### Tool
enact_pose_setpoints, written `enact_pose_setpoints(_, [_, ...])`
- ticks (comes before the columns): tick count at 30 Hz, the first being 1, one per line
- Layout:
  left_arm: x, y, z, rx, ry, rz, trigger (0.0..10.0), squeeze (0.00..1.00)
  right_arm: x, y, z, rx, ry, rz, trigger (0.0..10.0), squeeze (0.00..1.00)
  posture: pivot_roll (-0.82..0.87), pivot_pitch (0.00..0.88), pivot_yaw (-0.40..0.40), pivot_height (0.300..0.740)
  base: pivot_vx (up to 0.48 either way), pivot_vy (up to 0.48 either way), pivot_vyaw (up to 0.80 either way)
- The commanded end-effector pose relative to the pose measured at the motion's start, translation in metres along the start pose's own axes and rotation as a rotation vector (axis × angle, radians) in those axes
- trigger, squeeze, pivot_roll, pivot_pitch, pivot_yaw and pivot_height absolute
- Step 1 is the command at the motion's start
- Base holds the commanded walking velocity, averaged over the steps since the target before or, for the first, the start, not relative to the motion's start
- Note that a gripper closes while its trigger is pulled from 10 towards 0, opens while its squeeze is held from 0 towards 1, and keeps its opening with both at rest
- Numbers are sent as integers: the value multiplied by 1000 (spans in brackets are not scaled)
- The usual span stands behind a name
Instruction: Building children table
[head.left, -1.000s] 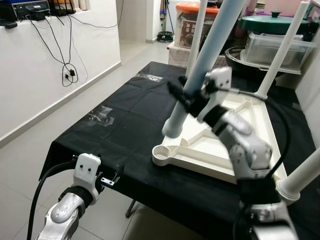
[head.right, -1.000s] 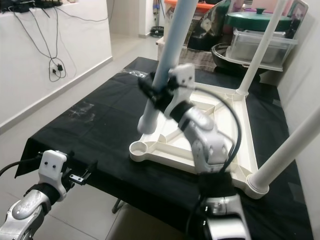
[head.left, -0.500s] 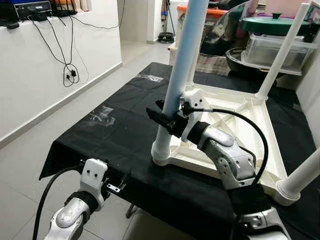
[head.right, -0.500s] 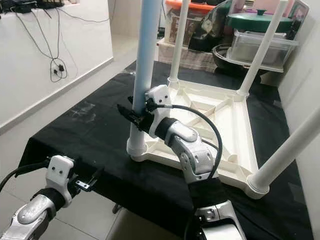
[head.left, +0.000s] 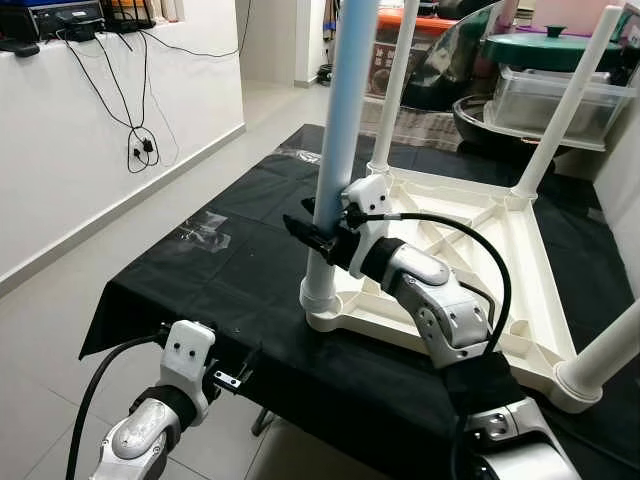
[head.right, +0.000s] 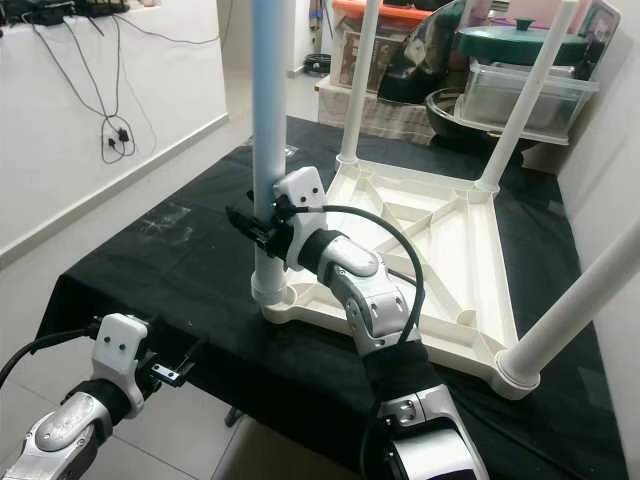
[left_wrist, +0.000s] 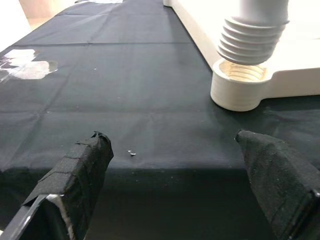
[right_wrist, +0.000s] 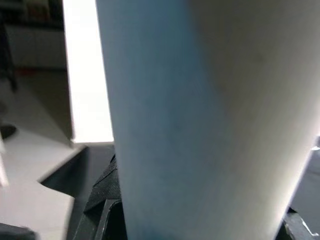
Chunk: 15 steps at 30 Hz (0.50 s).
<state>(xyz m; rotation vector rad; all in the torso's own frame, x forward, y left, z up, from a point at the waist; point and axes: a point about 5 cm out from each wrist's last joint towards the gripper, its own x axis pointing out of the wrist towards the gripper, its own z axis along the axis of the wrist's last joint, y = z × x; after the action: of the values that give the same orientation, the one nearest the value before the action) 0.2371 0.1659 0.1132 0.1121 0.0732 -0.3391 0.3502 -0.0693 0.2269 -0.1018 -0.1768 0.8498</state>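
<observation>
I had my right claw (head.left: 312, 228) clenched around the pale blue leg (head.left: 343, 120), which stood upright with its threaded foot at the near corner socket (left_wrist: 243, 83) of the upturned white tabletop (head.left: 470, 260); from my left wrist the ribbed end of the leg sat just above that socket's rim, not fully down in it. The tabletop lay flat on the black cloth (head.left: 230, 250) with its ribbed underside up, and relative to it, my right claw gripped the leg a little above the corner, my silver forearm crossing over the frame's near edge. Three white legs were seated at the tabletop's other corners: two at the far side (head.left: 392, 90) (head.left: 560, 110) and one at the near right corner (head.left: 600, 350). My left claw (head.left: 232, 372) hung just above the cloth's front edge, short of the tabletop and well apart from the blue leg, its taped fingers (left_wrist: 82, 170) spread wide and gripping nothing
</observation>
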Motion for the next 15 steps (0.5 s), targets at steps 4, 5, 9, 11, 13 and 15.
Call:
enact_pose_setpoints(4, [-2,-2,0,-6,3,3,10000,0,8,-2,5,-122,-8,20,0,0,98,0,-94,740,0,0,0])
enact_pose_setpoints(5, [-2,-3,0,-7,3,4,10000,0,9,-3,5,-138,-17,34,0,0,98,0,-94,740,0,0,0])
enact_pose_setpoints(9, [-3,-3,1,-8,1,7,10000,0,12,-1,5,-222,-41,113,0,0,108,0,-102,740,0,0,0])
enact_pose_setpoints(11, [-3,-3,1,-8,1,8,10000,0,12,0,5,-222,-44,131,0,0,108,0,-102,740,0,0,0])
enact_pose_setpoints(13, [-4,-3,1,-8,1,11,10000,0,10,3,2,-227,-46,178,0,0,110,0,-103,740,0,0,0])
enact_pose_setpoints(15, [-4,-2,1,-8,1,12,10000,0,9,4,1,-231,-44,201,0,0,110,0,-103,740,0,0,0])
